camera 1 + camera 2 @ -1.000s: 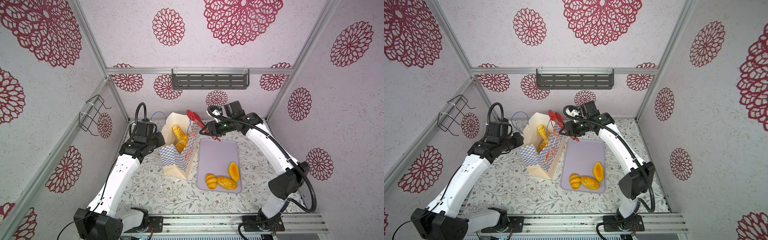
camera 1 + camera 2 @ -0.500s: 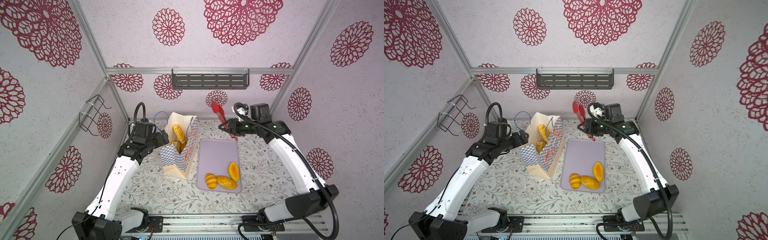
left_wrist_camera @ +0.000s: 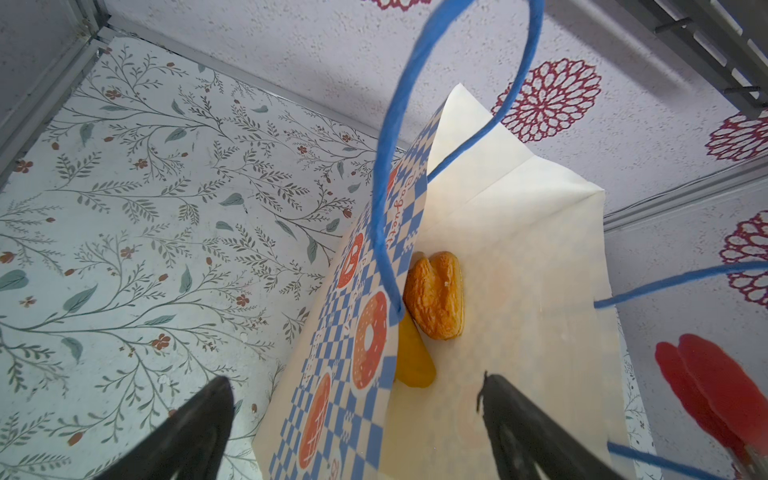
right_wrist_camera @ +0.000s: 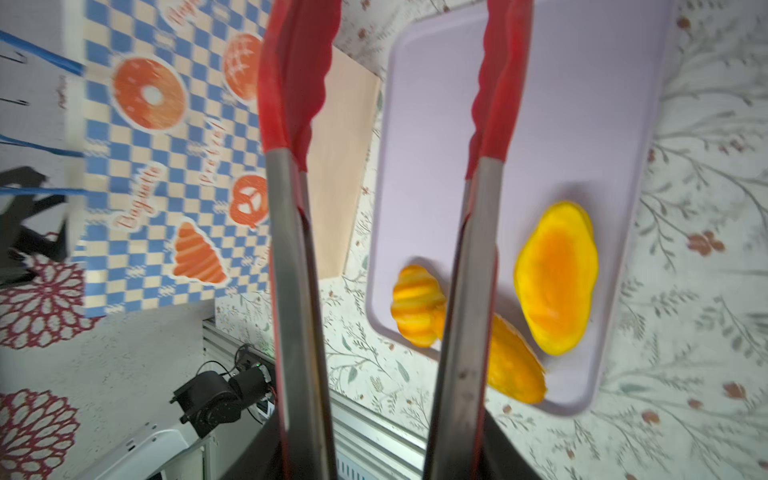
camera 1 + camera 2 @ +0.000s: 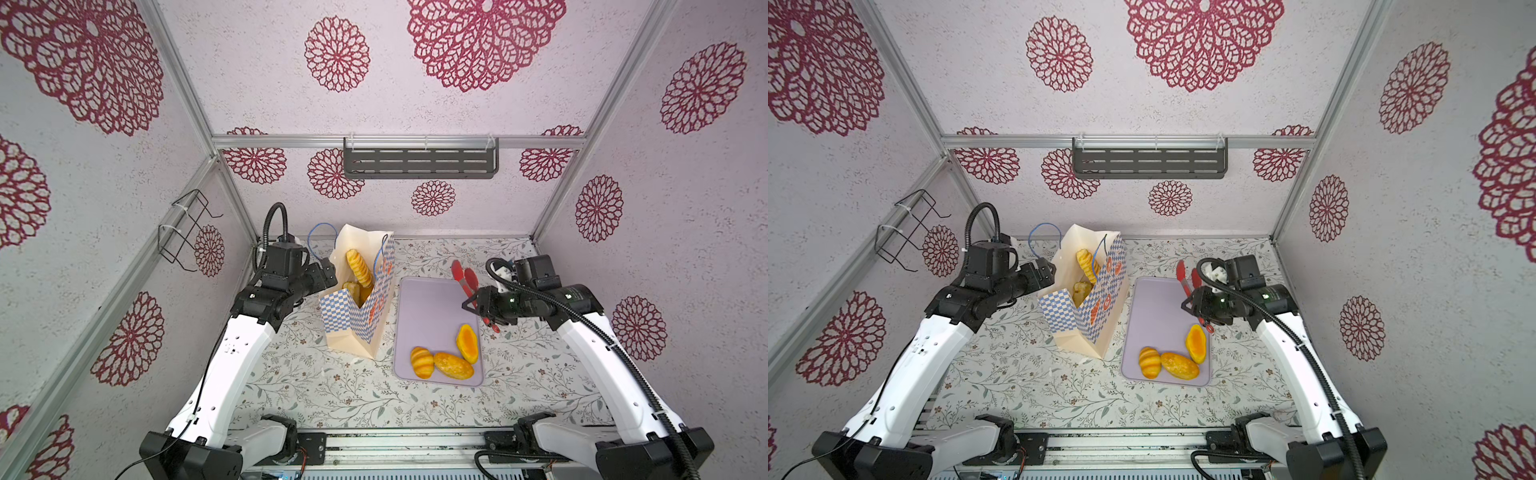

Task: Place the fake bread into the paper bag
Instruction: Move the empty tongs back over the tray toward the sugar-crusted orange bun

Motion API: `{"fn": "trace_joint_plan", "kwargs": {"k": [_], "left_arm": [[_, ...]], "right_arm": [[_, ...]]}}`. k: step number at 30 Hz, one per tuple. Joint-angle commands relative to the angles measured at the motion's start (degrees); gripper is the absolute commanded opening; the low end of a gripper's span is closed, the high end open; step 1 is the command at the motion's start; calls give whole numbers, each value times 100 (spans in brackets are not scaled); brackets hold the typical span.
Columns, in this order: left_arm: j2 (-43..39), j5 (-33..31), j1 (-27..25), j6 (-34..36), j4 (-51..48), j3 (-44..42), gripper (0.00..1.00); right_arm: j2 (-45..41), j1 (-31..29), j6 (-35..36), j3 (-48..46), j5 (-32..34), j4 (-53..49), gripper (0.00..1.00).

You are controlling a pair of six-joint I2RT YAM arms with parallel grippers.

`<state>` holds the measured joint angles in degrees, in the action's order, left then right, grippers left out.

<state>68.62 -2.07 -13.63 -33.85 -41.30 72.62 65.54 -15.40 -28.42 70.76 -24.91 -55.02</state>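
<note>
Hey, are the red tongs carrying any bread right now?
No, in the right wrist view the red tongs stand apart with nothing between their tips.

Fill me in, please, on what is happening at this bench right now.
Two robot arms are bagging toy bread. The right gripper holds red tongs, whose tips are apart and empty, by the far end of the lilac tray. At the tray's near end lie three loaves. The paper bag stands upright beside the tray with some bread already inside, one long roll poking up. The left gripper is open at the bag's mouth, its jaws astride one wall without clamping it.
</note>
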Motion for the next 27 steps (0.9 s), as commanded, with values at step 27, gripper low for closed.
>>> {"fn": "trace_joint_plan", "kwargs": {"k": [27], "left_arm": [[-411,224,16,38,554,-572,98]], "right_arm": [[-493,-484,-22,-1550,450,-1222,57]]}}
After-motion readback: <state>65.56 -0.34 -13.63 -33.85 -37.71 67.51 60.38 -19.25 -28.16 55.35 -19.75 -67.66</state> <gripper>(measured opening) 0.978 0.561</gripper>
